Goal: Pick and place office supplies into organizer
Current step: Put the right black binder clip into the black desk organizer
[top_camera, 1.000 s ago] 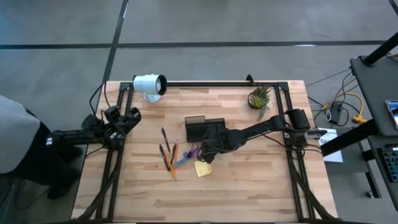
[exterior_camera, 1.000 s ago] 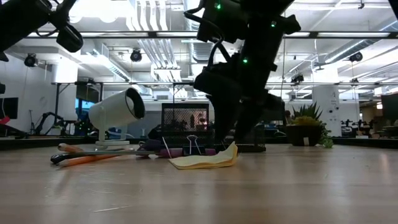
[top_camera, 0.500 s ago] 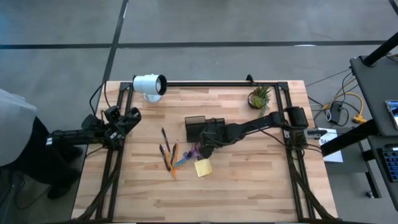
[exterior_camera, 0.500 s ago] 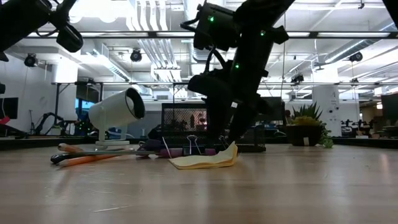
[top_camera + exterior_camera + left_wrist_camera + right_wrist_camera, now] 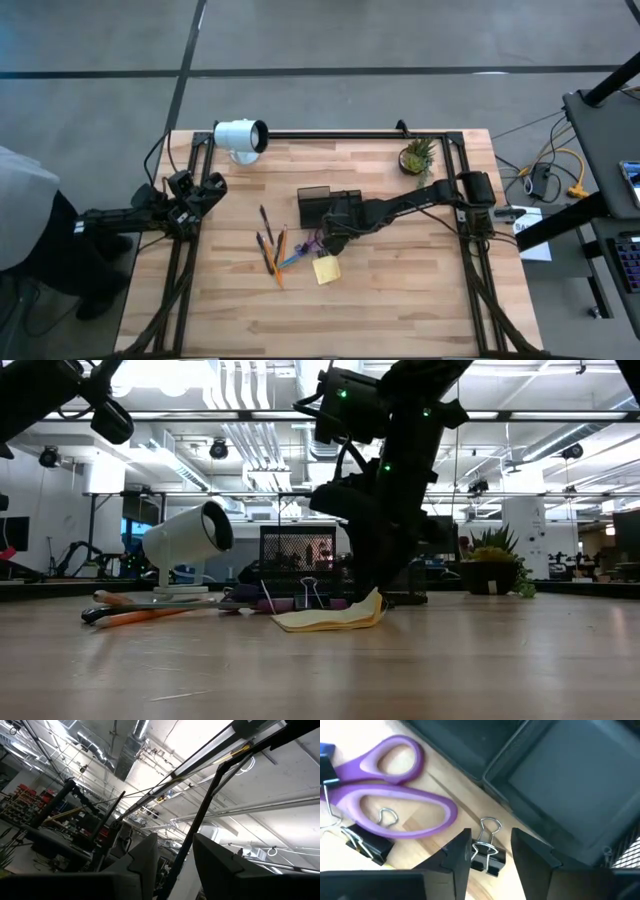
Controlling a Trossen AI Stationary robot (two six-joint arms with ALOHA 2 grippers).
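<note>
Right pincer [image 5: 491,851] is down at the middle of the wooden surface [image 5: 400,290], just beside the organizer [image 5: 326,207], a dark tray with a taller compartment at its lamp-side end. Only the right wrist view shows what sits between the fingers [image 5: 457,857]: a small black binder clip [image 5: 488,855] with wire handles. The fingers stand narrow on either side of it; contact cannot be told from this view. Same view shows the purple-handled scissors [image 5: 395,802] lying flat beside the clip, a second binder clip [image 5: 367,845] near the handles, and the organizer's shallow dark compartment [image 5: 570,800].

High view gives the layout the wrist camera lacks: a loose spread of pencils and pens [image 5: 272,250], orange, dark and blue, toward the left arm's side of the scissors [image 5: 312,243]; yellow sticky-note pad [image 5: 326,270] near them, apart from the organizer. White cylindrical lamp [image 5: 240,136] and potted plant [image 5: 417,156] at the far edge.

Low view shows the pad [image 5: 330,618] with a curled corner, a binder clip [image 5: 310,595] upright behind it, and the right arm descending just behind the pad.

Left pincer [image 5: 205,190] waits over the surface's left edge, raised, fingers [image 5: 145,865] parted with a clear gap and nothing between them; its wrist view sees mostly ceiling pipes and lights.

Room: open workshop, grey floor, a person partly visible at the left edge of the high view
</note>
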